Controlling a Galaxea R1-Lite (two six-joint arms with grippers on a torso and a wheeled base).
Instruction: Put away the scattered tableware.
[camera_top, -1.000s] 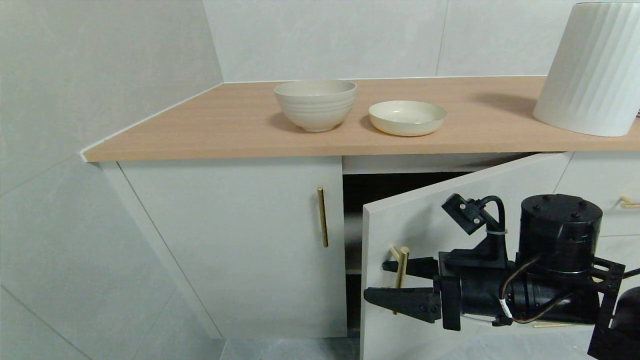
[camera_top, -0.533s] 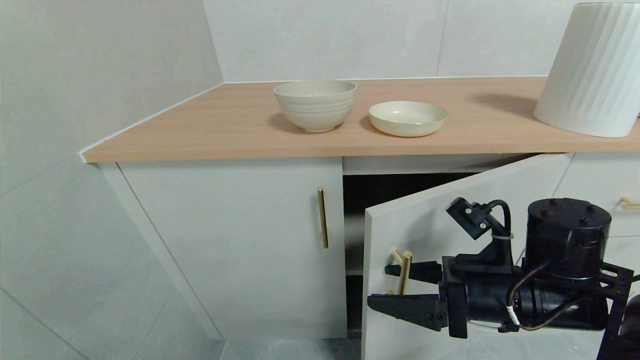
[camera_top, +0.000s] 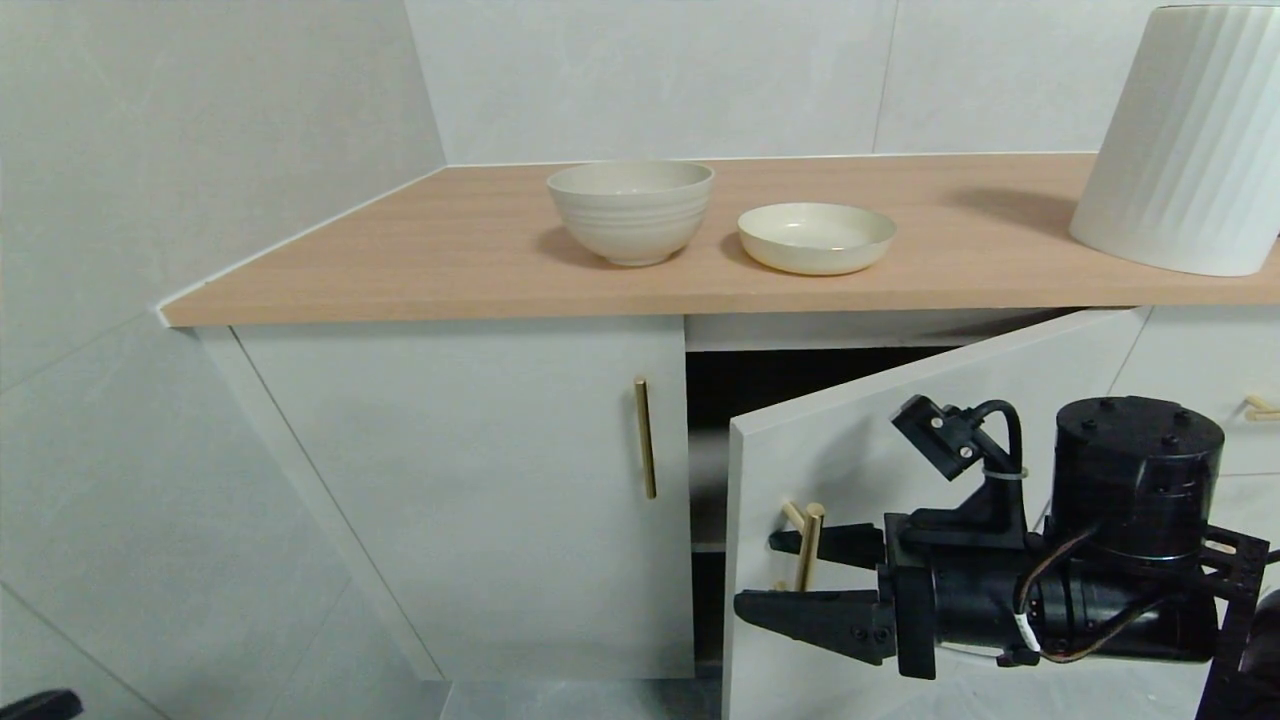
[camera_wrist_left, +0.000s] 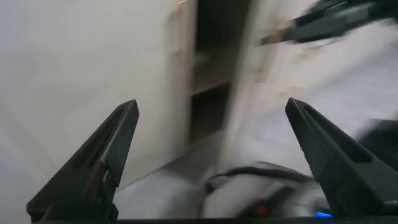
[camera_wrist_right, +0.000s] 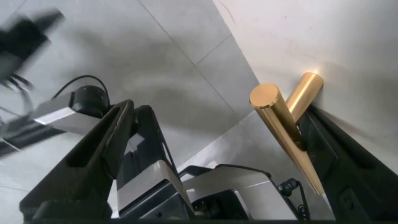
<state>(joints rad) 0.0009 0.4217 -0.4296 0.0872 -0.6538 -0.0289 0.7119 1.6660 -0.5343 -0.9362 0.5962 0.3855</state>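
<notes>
Kitchen corner, cupboard half open: the right end effector (camera_top: 757, 570) has its fingers spread on either side of the brass handle (camera_top: 808, 545) of the right cabinet door (camera_top: 900, 420). The bar lies close against one finger, hooked rather than clamped. The door stands ajar, with a dark shelf space behind it. The job in hand appears to be swinging the door wider. That would go best by following the door's arc about its hinge side, keeping the bar seated against the pulling finger; a straight tug could let the handle slip out of the open fingers. The left end effector (camera_wrist_left: 210, 107) hangs low facing the cabinet gap, fingers apart and holding nothing.

The tableware waits above on the wooden counter (camera_top: 450, 270): a ribbed cream bowl (camera_top: 630, 210) and a shallow dish (camera_top: 816, 236) just beside it, apart, both near the front edge, the dish over the opening. A tall white ribbed container (camera_top: 1180, 140) stands well to the right. The left door (camera_top: 480, 480) is shut. Pale tiles cover the walls (camera_top: 650, 70) and grey tile the floor (camera_top: 560, 700).
</notes>
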